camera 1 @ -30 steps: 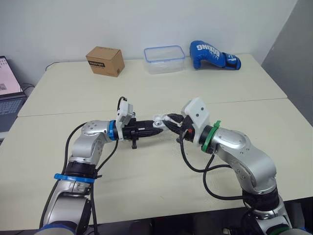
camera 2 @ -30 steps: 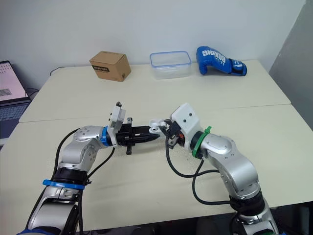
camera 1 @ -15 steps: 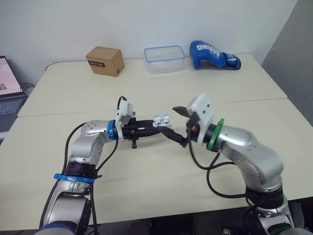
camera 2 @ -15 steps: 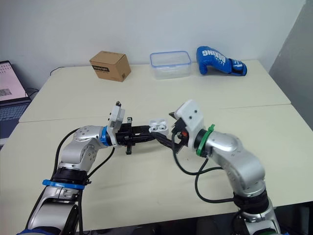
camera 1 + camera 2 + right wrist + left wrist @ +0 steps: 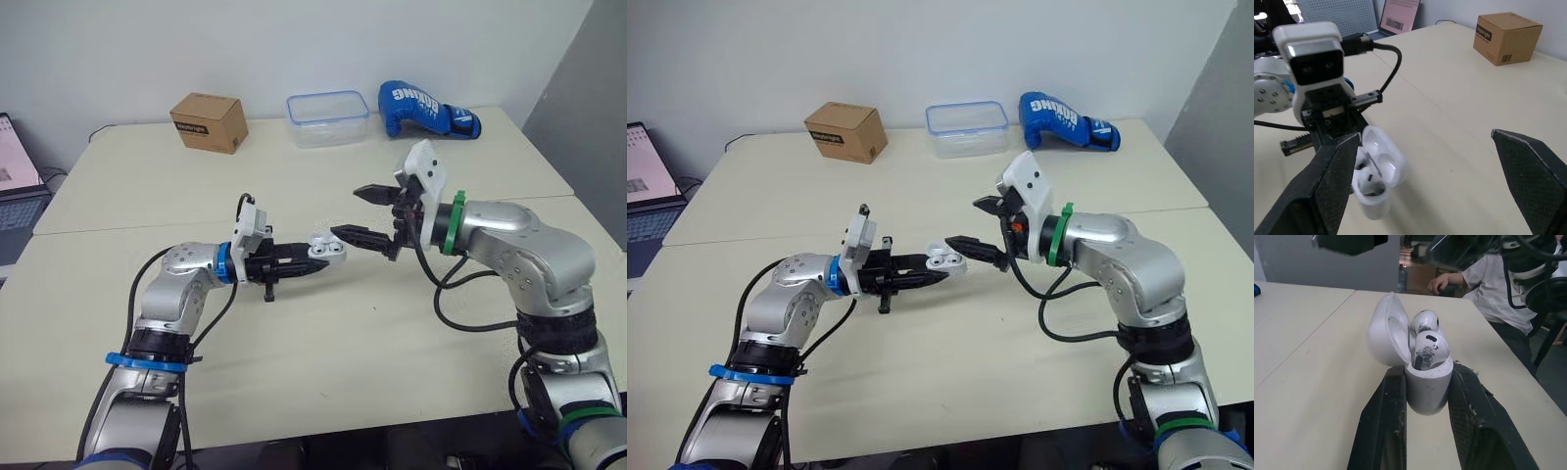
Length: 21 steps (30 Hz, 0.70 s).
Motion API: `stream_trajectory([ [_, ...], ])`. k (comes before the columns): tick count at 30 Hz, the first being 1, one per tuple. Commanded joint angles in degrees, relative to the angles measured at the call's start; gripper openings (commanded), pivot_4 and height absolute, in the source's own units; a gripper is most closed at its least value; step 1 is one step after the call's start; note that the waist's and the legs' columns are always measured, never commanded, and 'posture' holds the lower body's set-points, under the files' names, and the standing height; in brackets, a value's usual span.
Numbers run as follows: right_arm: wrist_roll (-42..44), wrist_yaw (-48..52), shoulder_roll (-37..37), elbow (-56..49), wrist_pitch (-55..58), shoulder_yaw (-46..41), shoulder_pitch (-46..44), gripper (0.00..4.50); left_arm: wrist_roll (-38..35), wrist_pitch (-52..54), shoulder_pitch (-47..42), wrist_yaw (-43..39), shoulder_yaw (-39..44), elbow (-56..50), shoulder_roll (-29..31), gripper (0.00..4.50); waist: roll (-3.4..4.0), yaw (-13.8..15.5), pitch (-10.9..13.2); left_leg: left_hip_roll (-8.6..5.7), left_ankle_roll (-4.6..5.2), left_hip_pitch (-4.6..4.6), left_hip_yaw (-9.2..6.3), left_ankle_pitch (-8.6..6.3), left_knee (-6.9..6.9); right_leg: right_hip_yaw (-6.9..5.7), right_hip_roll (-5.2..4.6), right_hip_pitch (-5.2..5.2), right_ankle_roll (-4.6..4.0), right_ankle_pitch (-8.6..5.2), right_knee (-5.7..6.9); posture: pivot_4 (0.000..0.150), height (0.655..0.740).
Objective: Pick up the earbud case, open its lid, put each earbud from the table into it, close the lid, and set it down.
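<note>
Progress seems well past halfway. Head view: the left gripper (image 5: 312, 260) is clamped on the earbud case (image 5: 328, 249) and holds it above the table (image 5: 323, 333) near its middle, with the forearm reaching inward and roughly level. The right gripper (image 5: 347, 211) hangs just beside the case with its fingers spread wide and nothing between them. Its elbow is bent and its wrist is raised and turned toward the left arm.

Left wrist view: the case stands upright between the two black fingers (image 5: 1387, 421). The lid (image 5: 1385, 330) is swung open and both earbuds (image 5: 1431, 345) sit in their sockets. Pickup, opening and loading look done; closing the lid and setting the case down are left.

Right wrist view: the open case sits close to one spread finger (image 5: 1334, 181), so pressing the lid shut looks like the next job.
</note>
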Motion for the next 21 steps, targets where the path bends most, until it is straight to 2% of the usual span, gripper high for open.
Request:
stream_trajectory([
  [1, -1.3, 2.5, -1.0, 2.1, -3.0, 1.5, -3.3, 4.48, -1.6, 0.7, 0.4, 0.9, 1.8, -3.5, 0.8, 0.79, 0.00, 0.0, 0.0, 0.00, 0.00, 0.00, 0.00, 0.00, 0.00, 0.00, 0.00, 0.00, 0.00, 0.00, -0.01, 0.150, 0.7307],
  [11, 0.8, -0.5, 3.4, 10.9, 4.1, -0.8, -7.3, 4.48, -3.0, 3.4, 3.3, 2.2, 2.1, -8.0, 1.9, 0.79, 0.00, -0.3, 0.0, 0.01, 0.00, -0.01, -0.04, 0.00, -0.01, 0.00, -0.01, -0.01, 0.00, 0.00, -0.01, 0.150, 0.7307],
  [21, 1.8, -1.7, 4.5, 13.1, 6.6, -3.1, -8.9, 4.48, -2.8, 3.4, 3.5, 2.4, 2.0, -8.3, 1.4, 0.79, 0.01, -0.3, 0.0, 0.00, -0.01, -0.03, -0.05, 0.00, -0.02, -0.01, -0.02, -0.02, 0.00, 0.00, -0.03, 0.150, 0.7307],
])
